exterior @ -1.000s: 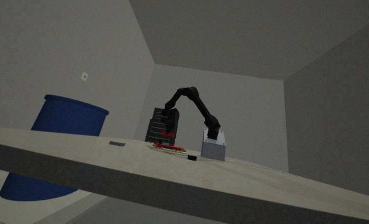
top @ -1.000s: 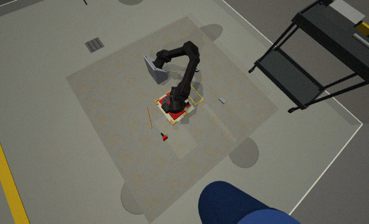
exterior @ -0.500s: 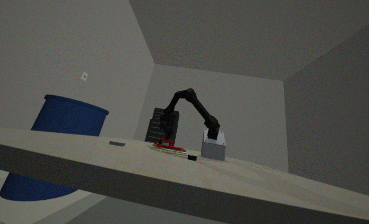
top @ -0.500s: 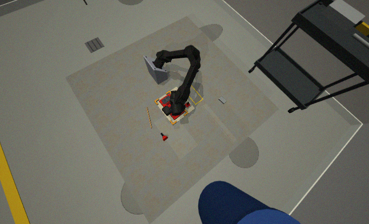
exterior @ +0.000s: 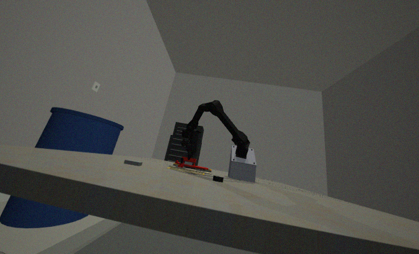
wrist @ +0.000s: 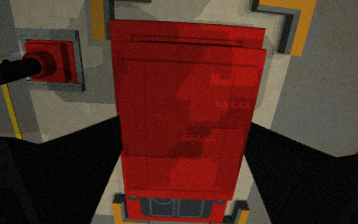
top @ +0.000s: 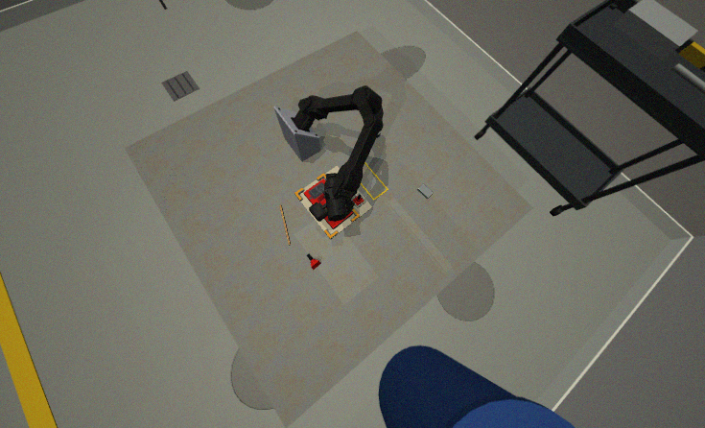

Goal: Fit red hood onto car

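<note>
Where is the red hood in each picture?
Top: the hood peeks out beneath the arm, over the orange-cornered jig.
Exterior: low under the tool, just above the jig.
Wrist: fills the middle, between the fingers.
Shared landmark: the jig.

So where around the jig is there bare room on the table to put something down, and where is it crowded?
Bare table lies between the jig and the small grey block, and on the wide stretch beyond the striped rod, away from the jig. It is crowded over the jig, where the jaws hold the red hood, and tighter between the rod and the red-and-black part.
</note>
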Controlling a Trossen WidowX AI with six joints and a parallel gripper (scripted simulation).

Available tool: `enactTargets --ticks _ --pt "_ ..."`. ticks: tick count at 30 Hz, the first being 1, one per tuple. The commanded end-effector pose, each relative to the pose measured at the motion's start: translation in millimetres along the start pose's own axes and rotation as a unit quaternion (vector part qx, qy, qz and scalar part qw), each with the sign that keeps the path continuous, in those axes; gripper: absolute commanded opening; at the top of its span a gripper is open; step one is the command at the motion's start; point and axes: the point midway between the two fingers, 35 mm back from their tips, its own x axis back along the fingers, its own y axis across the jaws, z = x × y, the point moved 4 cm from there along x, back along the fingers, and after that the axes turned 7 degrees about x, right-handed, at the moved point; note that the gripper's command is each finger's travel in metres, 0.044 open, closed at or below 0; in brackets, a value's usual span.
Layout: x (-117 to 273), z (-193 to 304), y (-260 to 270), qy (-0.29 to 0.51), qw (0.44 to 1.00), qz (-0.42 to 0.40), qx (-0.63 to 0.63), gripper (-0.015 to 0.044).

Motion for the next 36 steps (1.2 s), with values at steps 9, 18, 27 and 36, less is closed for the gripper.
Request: enactTargets --ticks 9,18,27,36 --pt "-5.9 -0.1 0.6 0.000 1.000 -0.002 -0.002 0.0000" --pt "-9.9 -0.2 0.5 0.000 1.000 -0.002 -0.002 0.0000" --pt "-13.8 -0.2 0.5 0.000 1.000 -0.002 -0.002 0.0000" --pt "-17.8 -0.3 0.4 0.000 1.000 -0.002 -0.002 0.0000"
